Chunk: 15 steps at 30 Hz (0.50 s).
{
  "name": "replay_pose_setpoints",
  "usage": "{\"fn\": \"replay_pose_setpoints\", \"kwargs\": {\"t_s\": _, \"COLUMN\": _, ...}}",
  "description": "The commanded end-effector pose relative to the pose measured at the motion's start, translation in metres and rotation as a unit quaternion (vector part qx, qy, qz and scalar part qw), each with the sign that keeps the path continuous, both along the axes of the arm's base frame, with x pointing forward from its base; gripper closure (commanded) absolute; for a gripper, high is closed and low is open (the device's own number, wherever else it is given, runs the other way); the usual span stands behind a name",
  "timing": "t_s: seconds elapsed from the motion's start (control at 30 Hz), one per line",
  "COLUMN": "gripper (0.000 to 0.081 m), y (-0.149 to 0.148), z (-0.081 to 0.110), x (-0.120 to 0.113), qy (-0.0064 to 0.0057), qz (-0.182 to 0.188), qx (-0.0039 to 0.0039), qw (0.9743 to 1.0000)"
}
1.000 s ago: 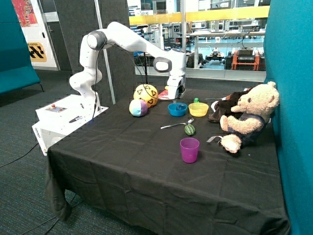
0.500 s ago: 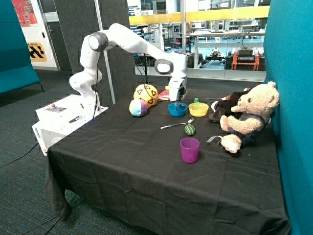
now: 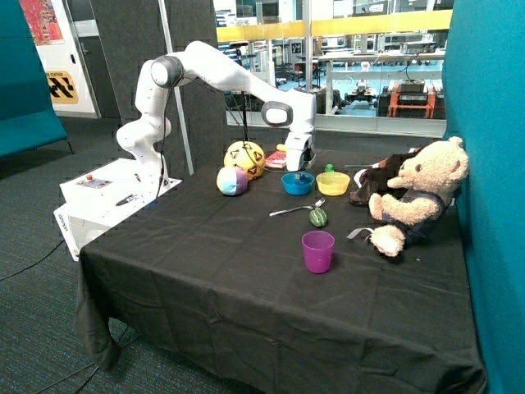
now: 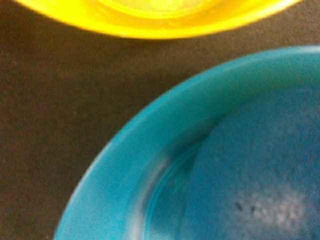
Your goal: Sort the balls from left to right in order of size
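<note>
The gripper (image 3: 298, 167) is hanging just over the blue bowl (image 3: 298, 183) near the table's (image 3: 246, 279) far edge; it is mostly open, but whether it is holding anything cannot be told. The wrist view is showing the bowl's smooth plastic rim (image 4: 150, 150) with a rough, dark blue rounded thing (image 4: 260, 170) lying inside, and the yellow bowl (image 4: 155, 17) just beside. The yellow ball (image 3: 244, 158) and smaller multicoloured ball (image 3: 232, 181) are sitting together toward the far corner, a small green ball (image 3: 317, 217) lying mid-table. Black cloth is lying bare along the near edge.
</note>
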State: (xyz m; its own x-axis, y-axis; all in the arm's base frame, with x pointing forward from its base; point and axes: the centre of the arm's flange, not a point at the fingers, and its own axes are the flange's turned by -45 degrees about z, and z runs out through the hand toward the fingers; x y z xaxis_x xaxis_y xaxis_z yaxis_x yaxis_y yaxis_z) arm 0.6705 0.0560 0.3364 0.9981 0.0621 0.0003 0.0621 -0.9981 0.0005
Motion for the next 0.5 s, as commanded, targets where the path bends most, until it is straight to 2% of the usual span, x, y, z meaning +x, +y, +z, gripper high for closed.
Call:
{"fn": "replay_pose_setpoints", "kwargs": {"t_s": 0.0, "gripper": 0.0235, "y": 0.0008, "z": -0.0006, "x": 0.0051, "qy": 0.0002, "qz": 0.004, "qx": 0.00022, "qw": 1.0000}}
{"fn": "replay_pose_setpoints", "kwargs": {"t_s": 0.47, "gripper": 0.0216, "y": -0.0077, "z": 0.0062, "x": 0.0034, "qy": 0.0002, "qz": 0.004, "qx": 0.00022, "qw": 1.0000}}
